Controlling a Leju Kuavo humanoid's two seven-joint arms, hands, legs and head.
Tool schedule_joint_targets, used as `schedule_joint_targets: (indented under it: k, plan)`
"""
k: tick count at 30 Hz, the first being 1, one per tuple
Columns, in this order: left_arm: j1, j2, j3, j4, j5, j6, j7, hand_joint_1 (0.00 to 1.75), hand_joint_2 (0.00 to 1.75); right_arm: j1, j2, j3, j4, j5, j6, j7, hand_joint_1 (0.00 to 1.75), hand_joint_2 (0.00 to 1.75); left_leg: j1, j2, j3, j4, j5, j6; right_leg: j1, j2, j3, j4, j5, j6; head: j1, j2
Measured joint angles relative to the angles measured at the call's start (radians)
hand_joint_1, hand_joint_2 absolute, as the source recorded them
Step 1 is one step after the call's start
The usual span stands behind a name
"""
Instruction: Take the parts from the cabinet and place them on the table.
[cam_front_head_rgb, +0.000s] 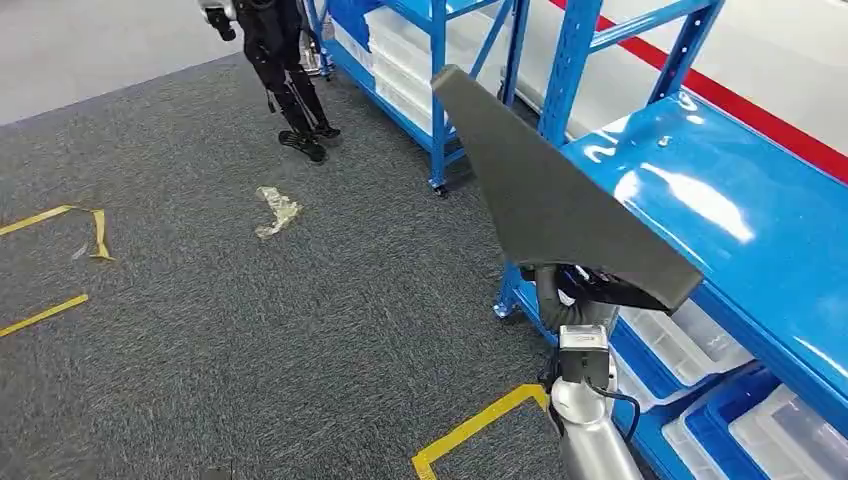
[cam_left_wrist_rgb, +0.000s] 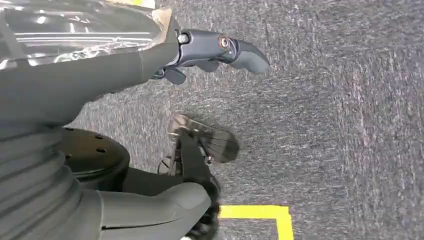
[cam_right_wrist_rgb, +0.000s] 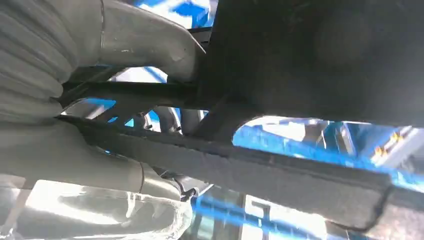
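Head view: a large dark grey part (cam_front_head_rgb: 560, 200), a flat tapered panel, stands right of centre above the right robot hand (cam_front_head_rgb: 580, 290), which grips its lower edge. Blue shelving (cam_front_head_rgb: 740, 210) fills the right side; clear bins (cam_front_head_rgb: 690, 345) sit lower right. Grey carpet (cam_front_head_rgb: 250, 300) with yellow tape (cam_front_head_rgb: 475, 425); a humanoid robot's dark legs (cam_front_head_rgb: 290, 70) at upper left.
Left wrist view: left robot hand (cam_left_wrist_rgb: 210, 52) at upper centre, fingers extended over carpet, holding nothing.
Right wrist view: right robot hand's thumb (cam_right_wrist_rgb: 145, 42) at upper left, pressed on the part's edge.
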Motion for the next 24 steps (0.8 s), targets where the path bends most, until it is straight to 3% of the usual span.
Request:
schedule_joint_targets:
  k: [1, 2, 3, 4, 5, 6, 9, 10, 11, 12, 13, 14, 15, 16, 17, 18, 19, 20, 22, 24]
  plan:
    - [0.001, 0.0, 0.0, 0.0, 0.003, 0.0, 0.0, 0.0, 1.75, 0.0, 0.0, 0.003, 0.002, -0.003, 0.0, -0.001, 1.75, 1.75, 0.0, 0.0, 0.007, -0.014, 0.018, 0.002, 0.002, -0.012, 0.001, 0.0, -0.001, -0.001, 0.0, 0.0]
    - [0.0, 0.0, 0.0, 0.0, 0.005, 0.0, 0.0, 0.0, 1.75, -0.001, 0.0, 0.007, 0.004, -0.007, -0.002, -0.002, 1.75, 1.75, 0.0, 0.003, 0.038, -0.074, 0.054, 0.007, 0.004, -0.023, 0.001, 0.0, -0.002, -0.002, 0.0, 0.0]
    - [-0.003, 0.0, 0.0, 0.0, 0.009, 0.0, 0.0, 0.0, 1.75, -0.003, 0.001, 0.013, 0.006, -0.012, -0.006, -0.004, 1.75, 1.75, -0.002, 0.014, 0.09, -0.169, 0.096, 0.015, 0.005, -0.033, 0.003, 0.0, -0.002, -0.002, 0.0, 0.0]
    - [-0.006, 0.0, 0.0, 0.0, 0.009, 0.0, 0.0, 0.0, 1.75, -0.007, 0.001, 0.018, 0.008, -0.015, -0.01, -0.007, 1.75, 1.75, -0.007, 0.044, 0.147, -0.267, 0.13, 0.026, 0.007, -0.042, 0.005, 0.0, -0.003, -0.003, 0.0, 0.0]
    - [-0.012, -0.001, -0.001, 0.0, 0.009, 0.003, 0.0, 0.0, 1.75, -0.01, 0.002, 0.023, 0.008, -0.019, -0.018, -0.009, 1.75, 1.75, -0.02, 0.101, 0.174, -0.322, 0.123, 0.035, 0.012, -0.05, 0.006, 0.0, -0.005, -0.001, 0.0, 0.0]
    - [-0.018, -0.003, -0.001, 0.0, 0.009, 0.007, -0.001, 0.0, 1.75, -0.011, 0.001, 0.027, 0.01, -0.023, -0.027, -0.014, 1.75, 1.75, -0.022, 0.088, 0.174, -0.322, 0.127, 0.034, 0.019, -0.058, 0.004, -0.001, -0.008, 0.004, 0.001, 0.0]
    - [-0.023, -0.008, -0.001, 0.0, 0.013, 0.029, -0.013, 0.0, 1.75, -0.009, 0.0, 0.048, 0.016, -0.04, -0.053, -0.021, 1.75, 1.75, -0.03, 0.051, 0.168, -0.328, 0.131, 0.043, 0.016, -0.092, 0.012, -0.005, -0.009, 0.013, 0.0, 0.0]
    - [-0.022, -0.011, -0.001, 0.0, 0.019, 0.035, -0.016, 0.0, 1.75, -0.009, -0.002, 0.056, 0.016, -0.047, -0.062, -0.022, 1.75, 1.75, -0.013, 0.041, 0.183, -0.345, 0.142, 0.051, 0.016, -0.081, 0.008, 0.0, -0.018, 0.02, 0.001, 0.0]
    - [-0.026, -0.014, -0.001, 0.001, 0.021, 0.04, -0.021, 0.0, 1.75, -0.009, -0.005, 0.061, 0.019, -0.05, -0.068, -0.022, 1.75, 1.75, -0.016, 0.03, 0.186, -0.351, 0.146, 0.055, 0.014, -0.03, -0.004, 0.034, -0.036, 0.019, 0.002, 0.0]
    - [-0.032, -0.017, -0.002, 0.001, 0.023, 0.041, -0.023, 0.0, 1.75, -0.008, -0.01, 0.066, 0.019, -0.056, -0.074, -0.023, 1.75, 1.75, -0.014, 0.019, 0.186, -0.35, 0.149, 0.06, 0.013, 0.009, -0.032, 0.103, -0.066, 0.015, 0.003, 0.0]
    - [-0.037, -0.019, -0.002, 0.001, 0.024, 0.041, -0.023, 0.0, 1.75, -0.004, -0.012, 0.07, 0.021, -0.06, -0.077, -0.023, 1.75, 1.75, -0.013, 0.002, 0.185, -0.35, 0.15, 0.061, 0.011, 0.029, -0.073, 0.191, -0.099, 0.013, 0.005, 0.0]
    - [-0.038, -0.022, -0.003, 0.003, 0.023, 0.04, -0.023, 0.0, 1.75, 0.001, -0.017, 0.074, 0.024, -0.063, -0.08, -0.024, 1.75, 1.75, -0.013, -0.014, 0.184, -0.35, 0.15, 0.061, 0.008, 0.035, -0.111, 0.263, -0.123, 0.014, 0.005, 0.0]
    - [-0.038, -0.024, -0.005, 0.006, 0.024, 0.038, -0.022, 0.0, 1.75, 0.005, -0.018, 0.079, 0.027, -0.063, -0.082, -0.024, 1.75, 1.75, -0.013, -0.028, 0.184, -0.349, 0.15, 0.061, 0.007, 0.036, -0.135, 0.305, -0.13, 0.02, 0.005, 0.0]
    - [-0.037, -0.025, -0.006, 0.007, 0.024, 0.033, -0.018, 0.0, 1.75, 0.007, -0.022, 0.084, 0.028, -0.063, -0.09, -0.024, 1.75, 1.75, -0.013, -0.043, 0.185, -0.348, 0.15, 0.06, 0.005, 0.036, -0.137, 0.294, -0.117, 0.029, 0.005, 0.0]
    - [-0.037, -0.025, -0.007, 0.008, 0.023, 0.029, -0.014, 0.0, 1.75, 0.006, -0.022, 0.089, 0.028, -0.062, -0.098, -0.024, 1.75, 1.75, -0.011, -0.056, 0.185, -0.347, 0.15, 0.059, 0.001, 0.037, -0.117, 0.24, -0.087, 0.04, 0.005, 0.0]
    - [-0.038, -0.025, -0.009, 0.008, 0.023, 0.024, -0.012, 0.0, 1.75, 0.006, -0.022, 0.094, 0.028, -0.06, -0.109, -0.024, 1.75, 1.75, -0.008, -0.071, 0.186, -0.344, 0.148, 0.056, -0.004, 0.041, -0.076, 0.148, -0.044, 0.054, 0.005, 0.0]
    - [-0.039, -0.025, -0.013, 0.008, 0.022, 0.021, -0.01, 0.0, 1.75, 0.007, -0.023, 0.098, 0.027, -0.058, -0.116, -0.023, 1.75, 1.75, -0.004, -0.083, 0.185, -0.337, 0.145, 0.051, -0.011, 0.059, -0.031, 0.051, -0.003, 0.068, 0.005, 0.0]
    - [-0.039, -0.025, -0.017, 0.008, 0.02, 0.019, -0.005, 0.0, 1.75, 0.008, -0.026, 0.104, 0.027, -0.056, -0.123, -0.022, 1.75, 1.75, -0.003, -0.094, 0.182, -0.329, 0.14, 0.042, -0.016, 0.092, -0.011, 0.01, 0.0, 0.068, 0.004, 0.0]
    - [-0.041, -0.025, -0.023, 0.008, 0.018, 0.018, -0.002, 0.0, 1.75, 0.014, -0.028, 0.115, 0.023, -0.055, -0.132, -0.022, 1.75, 1.75, -0.006, -0.108, 0.172, -0.326, 0.141, 0.031, -0.008, 0.081, -0.005, 0.003, 0.006, 0.044, 0.005, 0.0]
    - [-0.038, -0.024, -0.027, 0.008, 0.016, 0.018, -0.001, 0.0, 1.75, 0.017, -0.031, 0.119, 0.021, -0.054, -0.133, -0.022, 1.75, 1.75, -0.003, -0.119, 0.17, -0.331, 0.145, 0.024, -0.003, 0.07, -0.005, 0.004, 0.007, 0.032, 0.005, 0.0]
